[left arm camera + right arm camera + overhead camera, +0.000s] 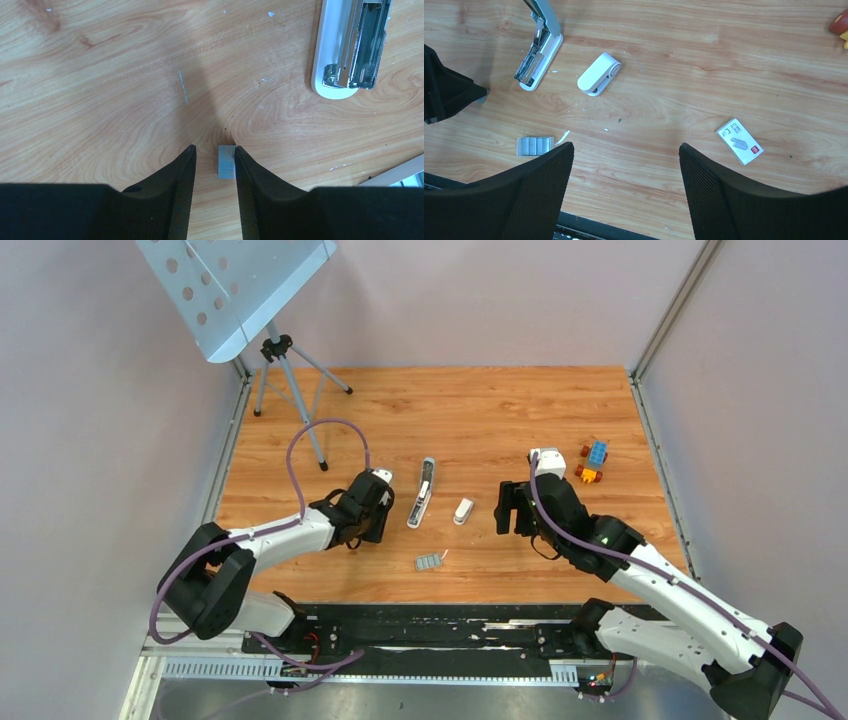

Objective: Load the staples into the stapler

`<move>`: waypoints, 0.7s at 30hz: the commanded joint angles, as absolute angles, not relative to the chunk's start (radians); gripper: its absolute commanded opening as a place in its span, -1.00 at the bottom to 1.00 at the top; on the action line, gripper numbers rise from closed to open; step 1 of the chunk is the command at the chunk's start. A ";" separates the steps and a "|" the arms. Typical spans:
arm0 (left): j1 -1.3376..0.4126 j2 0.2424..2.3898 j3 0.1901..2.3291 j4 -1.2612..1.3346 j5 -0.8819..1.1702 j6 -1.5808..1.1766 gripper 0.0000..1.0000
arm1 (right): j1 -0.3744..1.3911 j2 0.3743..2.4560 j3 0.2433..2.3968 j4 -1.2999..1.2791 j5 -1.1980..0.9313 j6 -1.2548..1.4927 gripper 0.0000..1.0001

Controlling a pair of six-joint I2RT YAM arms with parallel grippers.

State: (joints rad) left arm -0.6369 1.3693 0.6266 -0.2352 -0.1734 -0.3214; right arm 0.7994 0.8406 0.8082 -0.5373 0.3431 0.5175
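Observation:
The stapler (424, 495) lies swung open on the wood floor, its metal channel up; it also shows in the left wrist view (350, 45) and the right wrist view (538, 52). A tiny silvery-grey block of staples (226, 161) sits between the tips of my left gripper (214, 155), against the right finger, with a gap to the left finger. The left gripper (368, 525) is just left of the stapler's near end, narrowly open. More staple strips (535, 146) lie in a small tray (430, 561). My right gripper (624, 155) is wide open and empty, well above the floor (510, 510).
A small white rounded device (463, 511) lies right of the stapler. A small white box (739, 140) lies near the right gripper. Toy bricks (592, 460) sit at the far right. A tripod (285, 380) with a perforated panel stands at the back left.

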 commanded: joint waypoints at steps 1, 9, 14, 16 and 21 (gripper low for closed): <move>-0.630 1.393 0.647 -0.249 -0.177 -0.314 -0.28 | 0.791 0.837 0.797 -0.534 0.374 0.498 0.61; -0.630 1.417 0.654 -0.249 -0.161 -0.314 -0.37 | 0.791 0.861 0.798 -0.534 0.371 0.504 0.61; -0.630 1.412 0.654 -0.254 -0.149 -0.328 -0.38 | 0.792 0.870 0.795 -0.532 0.374 0.507 0.61; -0.631 1.410 0.656 -0.260 -0.146 -0.337 -0.39 | 0.791 0.874 0.795 -0.532 0.373 0.509 0.61; -0.631 1.388 0.664 -0.287 -0.150 -0.364 -0.28 | 0.791 0.884 0.795 -0.532 0.372 0.510 0.61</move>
